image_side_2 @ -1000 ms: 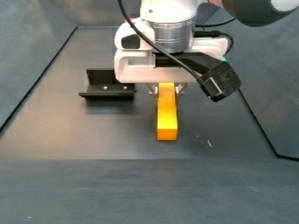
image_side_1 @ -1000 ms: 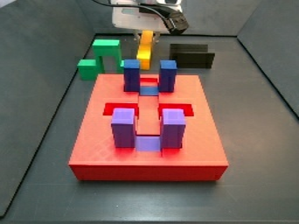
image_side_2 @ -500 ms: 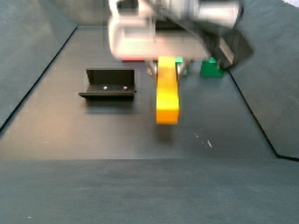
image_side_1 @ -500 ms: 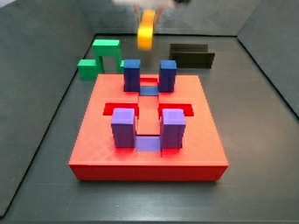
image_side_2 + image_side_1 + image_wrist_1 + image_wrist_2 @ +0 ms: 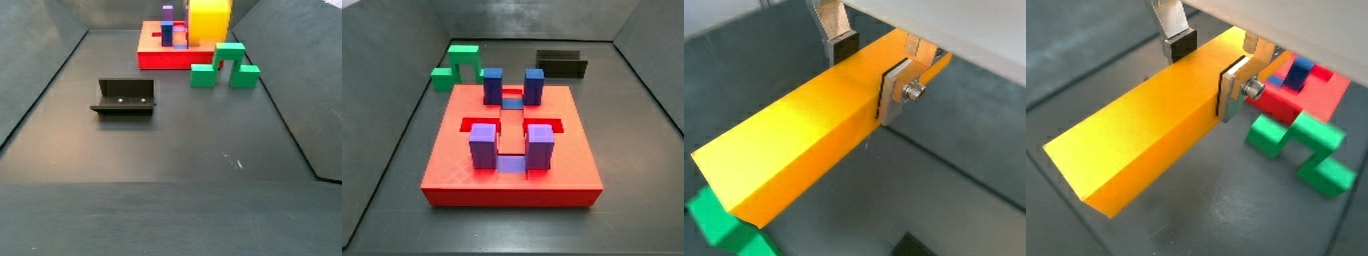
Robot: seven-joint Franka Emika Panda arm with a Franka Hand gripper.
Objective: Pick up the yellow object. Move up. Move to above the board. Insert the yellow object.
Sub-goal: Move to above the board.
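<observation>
In both wrist views my gripper (image 5: 867,64) (image 5: 1209,66) is shut on the yellow object (image 5: 804,130) (image 5: 1146,130), a long yellow-orange bar, with one finger pad (image 5: 895,88) flat against its side near the upper end. In a side view only the bar's lower end (image 5: 209,22) shows at the top edge, hanging high in front of the board (image 5: 158,57); the gripper is out of frame there. The red board (image 5: 509,155) with its blue-purple posts (image 5: 484,148) lies on the floor, and a corner of it shows in a wrist view (image 5: 1328,92). In this side view neither bar nor gripper shows.
A green arch block (image 5: 458,62) (image 5: 223,66) (image 5: 1300,152) stands beside the board's far end. The dark fixture (image 5: 124,97) (image 5: 563,63) stands apart on the floor. Sloping grey walls ring the floor.
The gripper has risen with the yellow bar. It has left one side view entirely, and in the other only the bar's lower end remains at the top.
</observation>
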